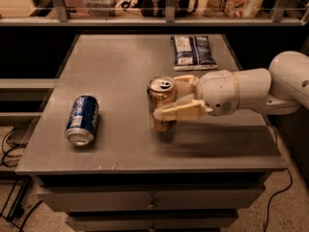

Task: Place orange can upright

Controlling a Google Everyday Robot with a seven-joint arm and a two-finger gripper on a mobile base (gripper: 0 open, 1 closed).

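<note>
The orange can (pixel 161 96) stands upright near the middle of the grey table (pixel 120 66), its silver top with pull tab facing up. My gripper (pixel 170 100) reaches in from the right and is opening around the can, one cream finger (pixel 179 111) across its front and the other behind it. The can's base is at or just above the table surface; I cannot tell if it touches.
A blue can (pixel 82 119) lies on its side at the table's left front. A dark blue snack bag (pixel 193 51) lies at the back right. A shelf with a rail and goods runs behind the table. Drawers sit below the front edge.
</note>
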